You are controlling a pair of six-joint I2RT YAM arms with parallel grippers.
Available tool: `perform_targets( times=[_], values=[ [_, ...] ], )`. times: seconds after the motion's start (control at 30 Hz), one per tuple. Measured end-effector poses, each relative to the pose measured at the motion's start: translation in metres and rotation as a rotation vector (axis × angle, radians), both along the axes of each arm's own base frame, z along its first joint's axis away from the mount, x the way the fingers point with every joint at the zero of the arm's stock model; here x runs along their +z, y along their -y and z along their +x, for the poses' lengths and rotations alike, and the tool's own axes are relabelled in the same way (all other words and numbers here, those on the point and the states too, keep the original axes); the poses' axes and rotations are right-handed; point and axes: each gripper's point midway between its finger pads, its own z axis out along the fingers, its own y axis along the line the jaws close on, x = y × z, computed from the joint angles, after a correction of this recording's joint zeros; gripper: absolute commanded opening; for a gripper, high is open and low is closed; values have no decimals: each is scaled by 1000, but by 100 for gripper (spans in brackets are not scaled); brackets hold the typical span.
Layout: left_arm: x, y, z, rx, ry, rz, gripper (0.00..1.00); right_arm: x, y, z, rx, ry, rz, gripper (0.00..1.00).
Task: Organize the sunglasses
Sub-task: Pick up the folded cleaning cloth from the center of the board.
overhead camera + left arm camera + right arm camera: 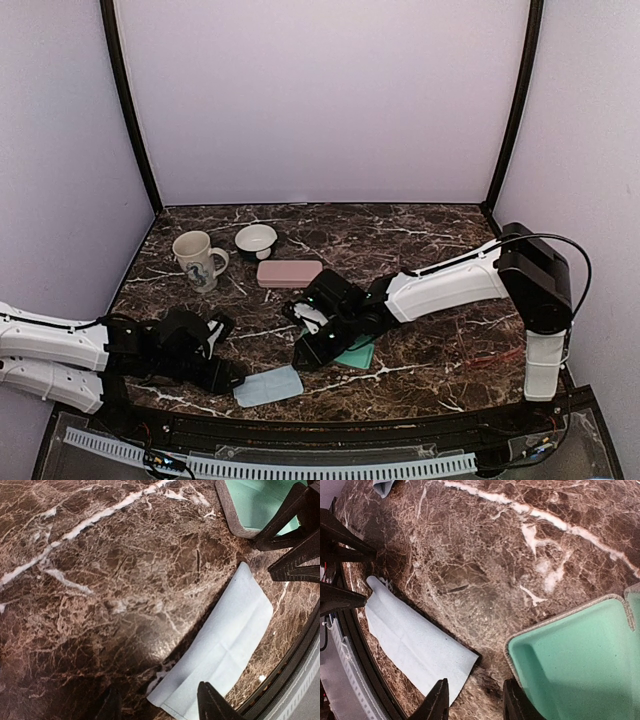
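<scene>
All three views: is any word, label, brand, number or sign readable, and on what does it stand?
None readable.
The mug bears a dark figure, too small to tell whether lettering goes with it.
The pink case, the light-blue cloth and the green-lined case show no print.

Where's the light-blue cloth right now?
In the top view the light-blue cloth lies flat at the near edge of the table, centre-left, between the left gripper and the open green-lined case by the right gripper.
</scene>
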Motion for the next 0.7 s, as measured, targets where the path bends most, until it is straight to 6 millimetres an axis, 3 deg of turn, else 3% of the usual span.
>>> perform_targets(
  times=[0.37, 0.7],
  values=[
    [-5, 4, -1, -7, -15, 0, 54, 1, 0, 1, 7, -4, 5, 38],
    [4, 5, 2, -4, 10, -26, 55, -1, 1, 1, 6, -5, 7, 38]
  ],
)
